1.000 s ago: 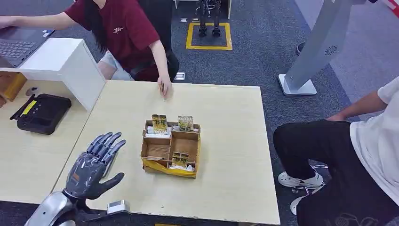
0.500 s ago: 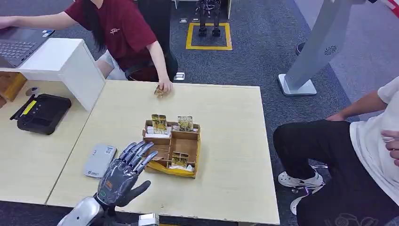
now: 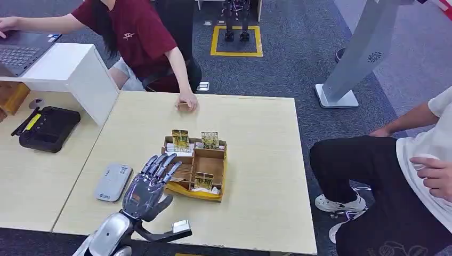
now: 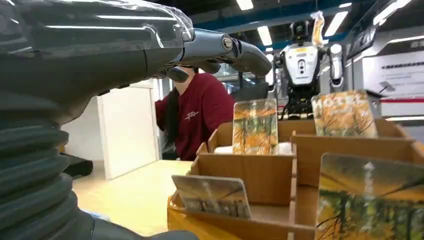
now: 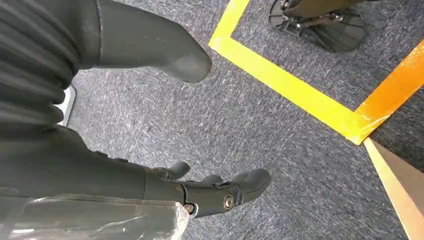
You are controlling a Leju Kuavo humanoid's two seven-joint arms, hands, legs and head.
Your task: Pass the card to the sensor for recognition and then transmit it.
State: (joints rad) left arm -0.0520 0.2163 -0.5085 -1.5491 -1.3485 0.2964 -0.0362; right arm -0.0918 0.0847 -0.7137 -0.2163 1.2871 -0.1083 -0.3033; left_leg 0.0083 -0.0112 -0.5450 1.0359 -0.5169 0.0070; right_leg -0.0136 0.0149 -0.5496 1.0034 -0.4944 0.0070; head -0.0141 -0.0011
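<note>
- Partly, my left hand (image 3: 146, 188) covers the cardboard organizer's (image 3: 218, 184) near-left corner, fingers spread, holding nothing.
- Glossy upright cards (image 3: 180, 138) stand in it.
- Right hand (image 5: 150, 175) hangs empty, fingers loosely apart.

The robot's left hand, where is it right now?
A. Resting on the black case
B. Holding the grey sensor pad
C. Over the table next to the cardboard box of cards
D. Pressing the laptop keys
C: in the head view the left hand hangs open over the table, its fingers reaching toward the near left corner of the cardboard box holding the cards, with nothing in it.
</note>
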